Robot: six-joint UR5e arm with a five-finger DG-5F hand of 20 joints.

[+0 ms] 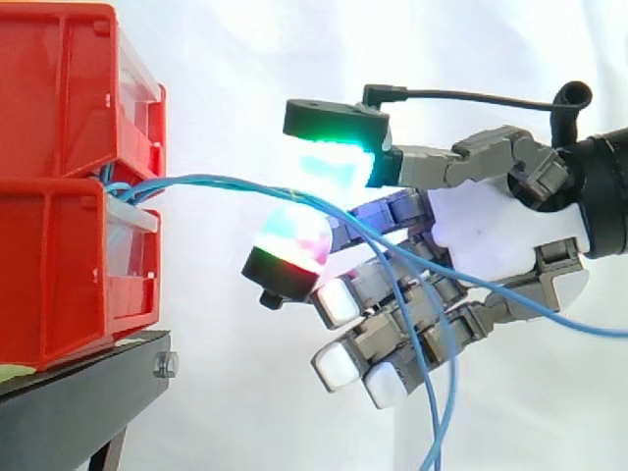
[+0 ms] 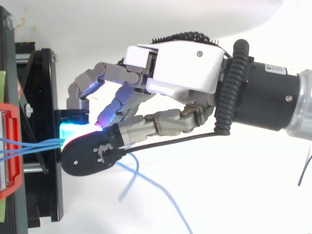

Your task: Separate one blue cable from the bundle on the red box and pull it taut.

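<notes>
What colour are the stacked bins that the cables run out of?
The bins are red, best seen in the side view.

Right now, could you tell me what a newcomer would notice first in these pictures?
Probably the hand, glowing green and red at the side view's right. Next, the blue cables fanning from the stacked red bins at left, running across the hand and drooping below it.

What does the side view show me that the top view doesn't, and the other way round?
Side view: the red bins stacked one on another on the black stand, the blue cables coming out between them, and their loose ends drooping below the hand. Top view: the hand's white back, the black wrist behind it, and the cables converging towards the hand. Both: cables running from the bins to the hand.
</notes>
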